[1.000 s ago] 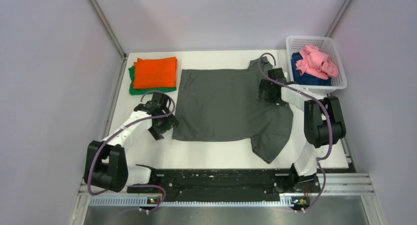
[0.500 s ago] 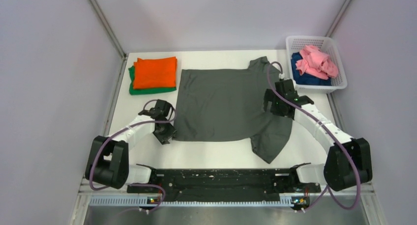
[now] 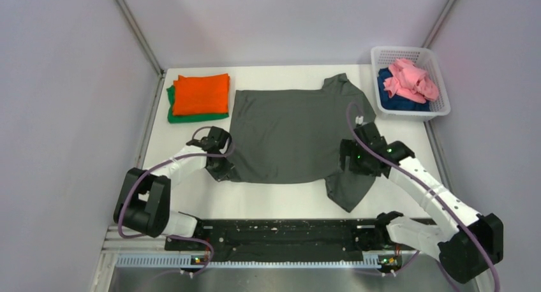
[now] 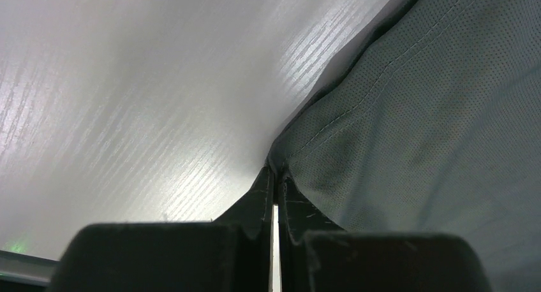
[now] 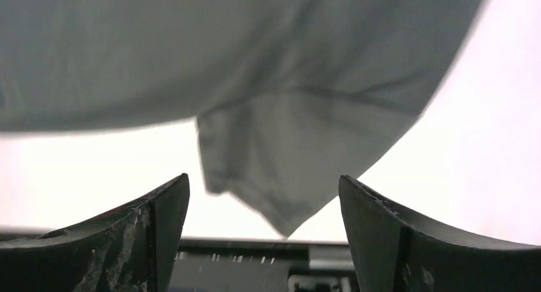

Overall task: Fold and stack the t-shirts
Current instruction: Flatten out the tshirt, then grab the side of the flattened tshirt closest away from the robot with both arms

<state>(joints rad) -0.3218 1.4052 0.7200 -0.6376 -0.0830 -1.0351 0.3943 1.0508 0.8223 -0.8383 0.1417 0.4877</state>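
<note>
two grippers: my left gripper (image 4: pixel 274 177) pinches the near left hem corner of the dark grey t-shirt (image 3: pixel 287 136), spread flat on the white table (image 3: pixel 268 199); my right gripper (image 5: pixel 263 180) hangs, jaws wide, over its near sleeve.

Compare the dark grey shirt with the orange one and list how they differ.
The dark grey shirt lies spread out, sleeves showing; the orange shirt is folded into a neat rectangle. The dark grey shirt covers far more table than the orange shirt. The dark grey shirt rests directly on the table; the orange shirt sits on a folded green shirt. Both are plain, single-colour cloth.
</note>
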